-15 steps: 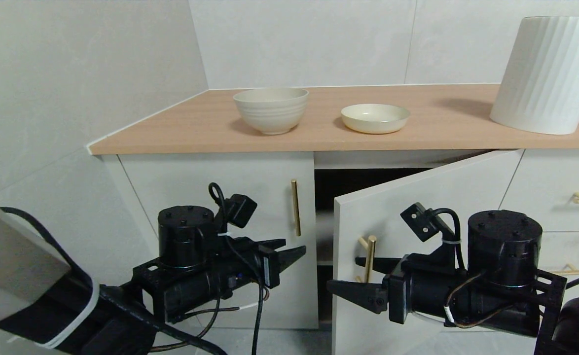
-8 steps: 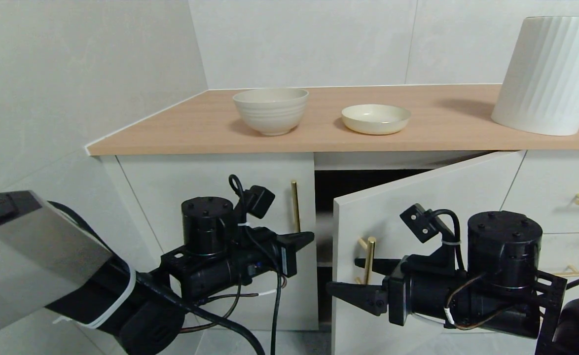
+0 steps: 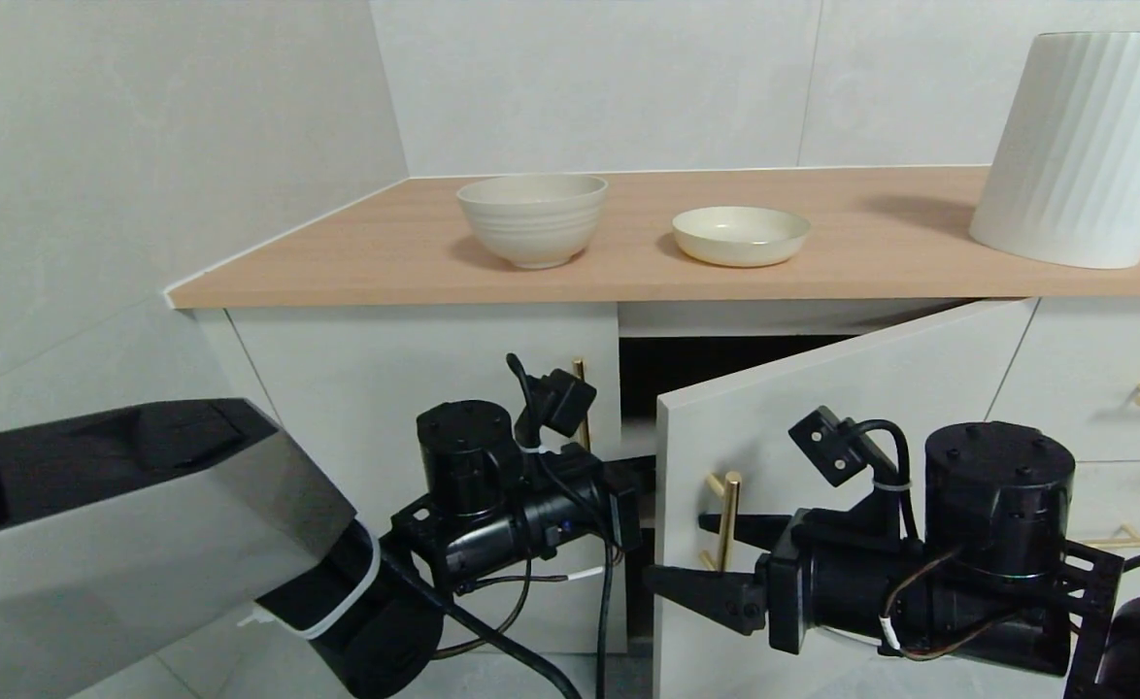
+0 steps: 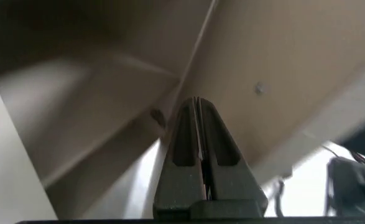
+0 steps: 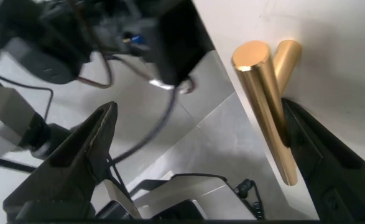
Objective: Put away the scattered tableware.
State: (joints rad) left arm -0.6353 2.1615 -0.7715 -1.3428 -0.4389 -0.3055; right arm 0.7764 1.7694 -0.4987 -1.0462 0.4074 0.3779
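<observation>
The left gripper (image 4: 198, 102), shut tight and empty, has moved into the gap left of the door (image 3: 822, 408). The right gripper (image 3: 691, 549) stays wide open, with the door's handle (image 3: 722, 519) between its fingers. Above the door stand the bowl (image 3: 533, 216) and the dish (image 3: 740, 233), both round with mouths up.

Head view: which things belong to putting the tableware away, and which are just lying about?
Job: deep bowl; shallow dish; half-open cabinet door, likely where they go.
Lying about: white ribbed container; closed drawers on the right.
</observation>
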